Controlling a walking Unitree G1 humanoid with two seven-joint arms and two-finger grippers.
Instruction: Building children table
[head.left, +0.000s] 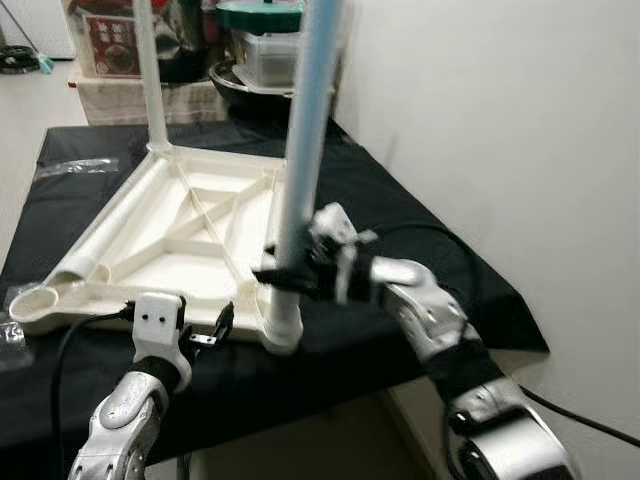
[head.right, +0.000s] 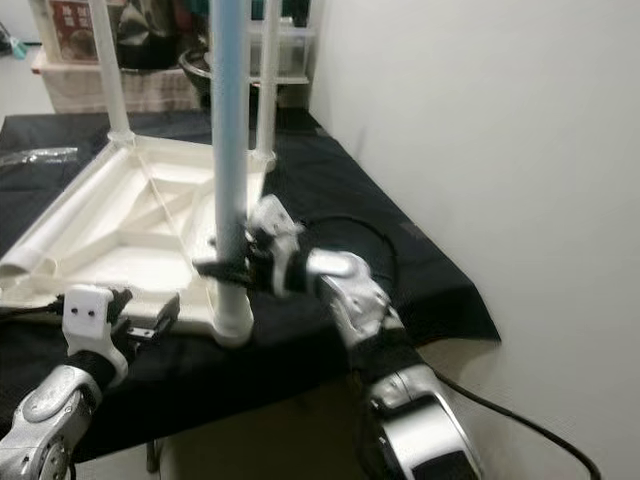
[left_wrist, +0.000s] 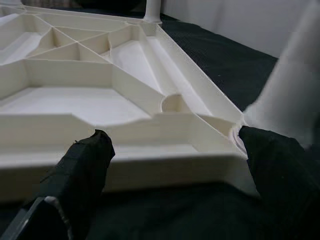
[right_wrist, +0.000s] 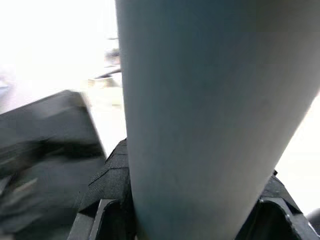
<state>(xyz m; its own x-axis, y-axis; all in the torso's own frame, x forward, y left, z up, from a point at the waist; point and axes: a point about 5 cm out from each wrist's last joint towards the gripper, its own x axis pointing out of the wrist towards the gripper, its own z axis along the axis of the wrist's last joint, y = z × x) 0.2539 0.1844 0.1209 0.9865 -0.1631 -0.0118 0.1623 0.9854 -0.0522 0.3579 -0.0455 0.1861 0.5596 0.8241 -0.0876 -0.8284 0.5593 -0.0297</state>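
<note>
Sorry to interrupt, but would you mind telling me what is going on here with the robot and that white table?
A white children's table top lies upside down on a black cloth. The right gripper is shut on a pale blue leg standing upright in the near corner socket. The left gripper is open at the top's near edge, next to that socket. Another white leg already stands at a far corner.

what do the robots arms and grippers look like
Both arms are silver metal with rounded shells and black joint sections. The left gripper has a white boxy wrist block with two small dark dots and black fingers; a black cable loops off its arm. The right gripper is black behind a white and silver wrist, also trailing a black cable.
</note>
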